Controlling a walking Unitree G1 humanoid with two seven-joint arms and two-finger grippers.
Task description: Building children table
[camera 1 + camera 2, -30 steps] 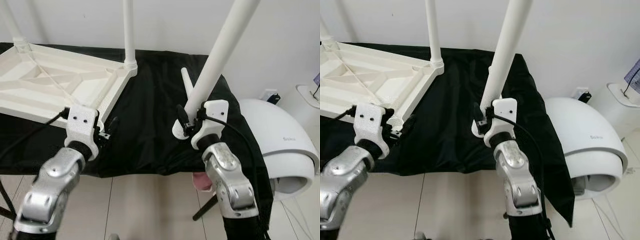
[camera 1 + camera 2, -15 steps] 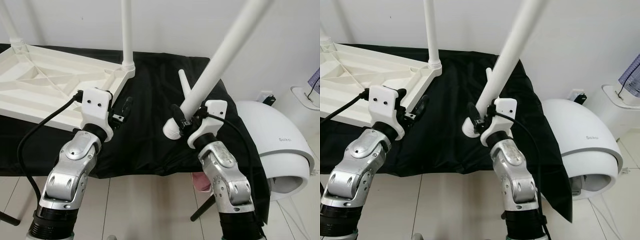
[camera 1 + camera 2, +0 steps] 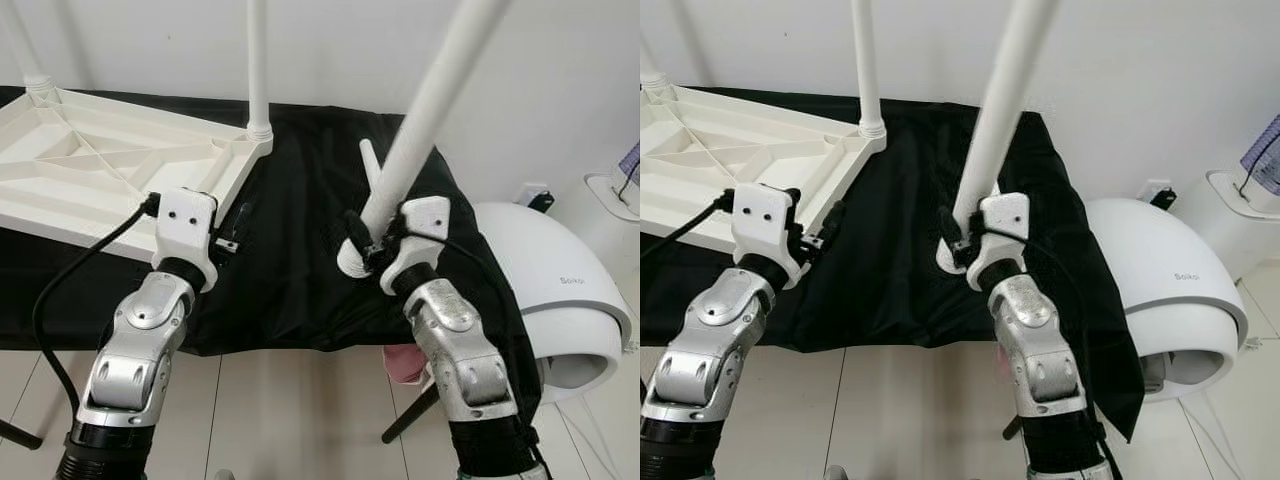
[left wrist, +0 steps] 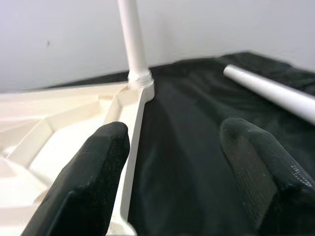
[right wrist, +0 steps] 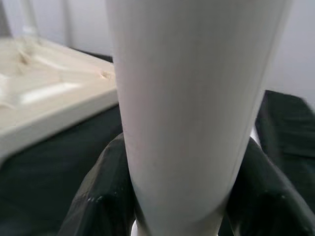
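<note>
Beside tabletop [image 3: 90, 170], right gripper [image 3: 366, 243] gripping leg [image 3: 430, 100]

The upturned table top [image 3: 120, 170] is cream-white plastic, its underside crossed by a lattice of diagonal ribs; the leg [image 3: 258, 60] standing at its corner is the same plain white; so is the leg [image 3: 425, 110] in the right gripper [image 3: 362, 245], and a third leg [image 3: 372, 165] lying on the cloth; the cloth [image 3: 290, 260] over the bench is plain black, unpatterned; both arms are brushed silver with white wrist housings, the fingers [image 4: 256, 172] matte black with a fine grain; the left gripper [image 3: 232, 235] has a black cable [image 3: 60, 290]; the wall [image 3: 350, 50] is off-white; the domed appliance [image 3: 560, 290] is white with a grey band; floor tiles [image 3: 300, 420] are pale beige.
</note>
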